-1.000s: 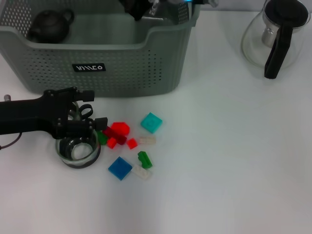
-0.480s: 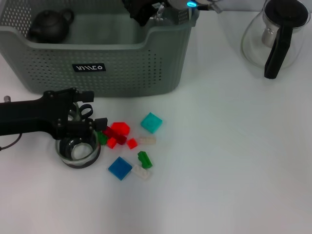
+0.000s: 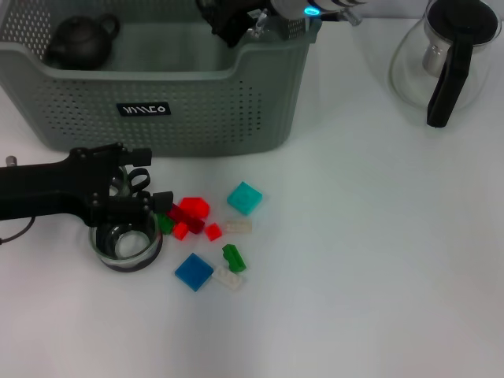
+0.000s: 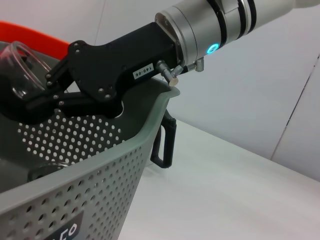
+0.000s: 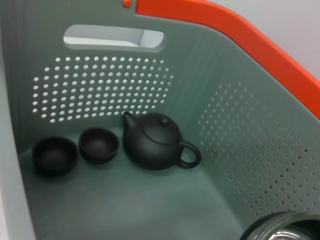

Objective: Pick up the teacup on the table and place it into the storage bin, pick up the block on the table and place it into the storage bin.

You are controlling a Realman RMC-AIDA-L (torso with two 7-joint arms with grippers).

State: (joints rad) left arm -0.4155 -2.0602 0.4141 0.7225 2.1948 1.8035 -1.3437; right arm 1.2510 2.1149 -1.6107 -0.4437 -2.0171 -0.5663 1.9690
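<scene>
The right tool (image 3: 228, 20) is cut off by the head view's top edge, its fingertips hidden inside the bin (image 3: 197, 102).

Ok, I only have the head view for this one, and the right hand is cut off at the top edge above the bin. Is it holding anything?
Observer: Yes. The left wrist view shows the right hand gripping a clear glass cup above the storage bin.
Operator: Good. The left hand sits at the glass on the table, and inside the bin I only see a teapot. Anything else in there?
Observer: The right wrist view shows two small dark cups side by side on the bin floor next to that teapot.
</scene>
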